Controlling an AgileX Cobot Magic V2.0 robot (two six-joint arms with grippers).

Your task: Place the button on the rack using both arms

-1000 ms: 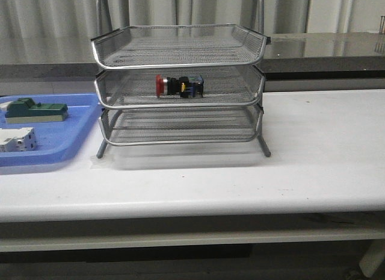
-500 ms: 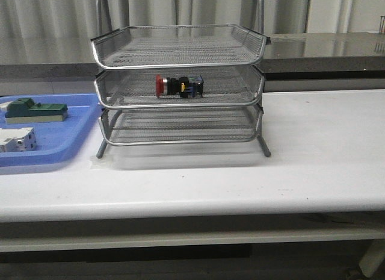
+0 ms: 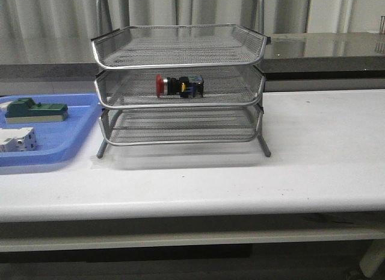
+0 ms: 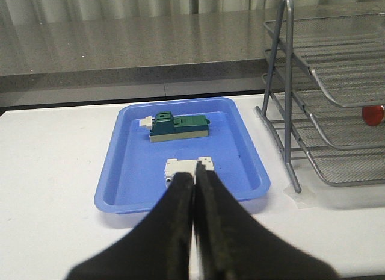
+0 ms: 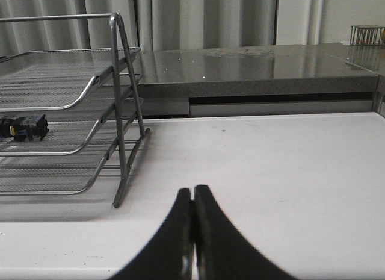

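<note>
Both end effectors (image 4: 194, 177) (image 5: 192, 199) closed; button (image 3: 179, 86) on rack's (image 3: 180, 69) middle tier.

A white table (image 3: 313, 165) fills the middle of the front view, with a flat blue plastic tray (image 3: 66, 135) resting on it at nine o'clock. Inside the tray, a green-and-beige block (image 3: 35, 110) lies toward the far side and a white breaker-like block (image 3: 16, 139) sits nearer the front edge, the two apart from each other. Behind the table, at twelve o'clock, a grey stone-look counter (image 3: 325, 48) runs across the scene, backed by pale pleated curtains (image 3: 54, 15).
</note>
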